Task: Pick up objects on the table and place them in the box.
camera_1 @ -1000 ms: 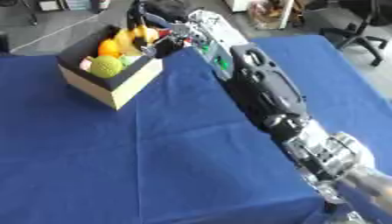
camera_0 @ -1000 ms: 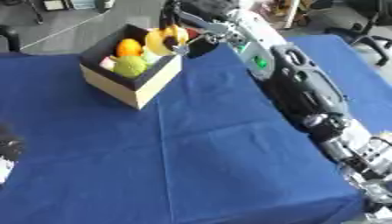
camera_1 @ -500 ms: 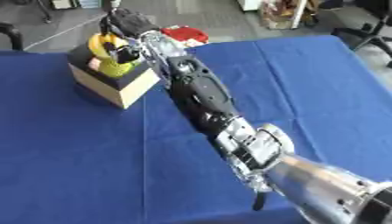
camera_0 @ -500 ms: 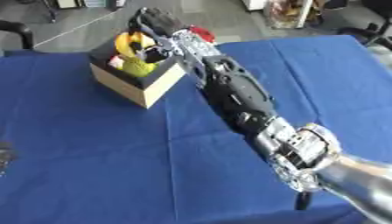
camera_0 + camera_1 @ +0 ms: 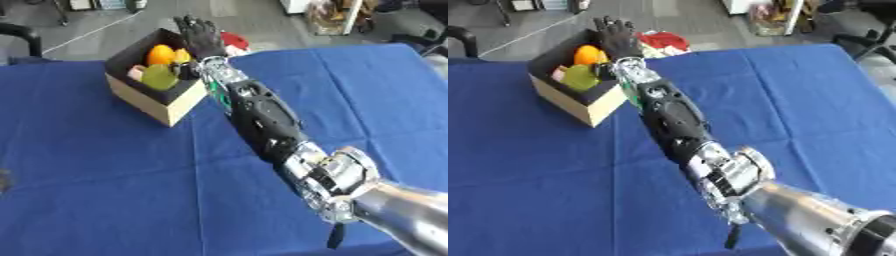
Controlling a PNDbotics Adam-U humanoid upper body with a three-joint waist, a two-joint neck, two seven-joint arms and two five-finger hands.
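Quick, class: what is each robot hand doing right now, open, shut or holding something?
Right hand: open, fingers spread, holding nothing, above the far side of the box.
Left hand: only a dark tip shows at the left edge.

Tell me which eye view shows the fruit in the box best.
The left eye view: the orange fruit and green fruit sit nearer the middle of the box. The right eye view shows both too, closer to its left edge.

The right hand (image 5: 199, 35) is black, its fingers dark and slender. Behind it the forearm is black with small green markings and silvery fittings near the wrist. Further from the hand sits a bright silver ribbed joint, then a smooth silver shell
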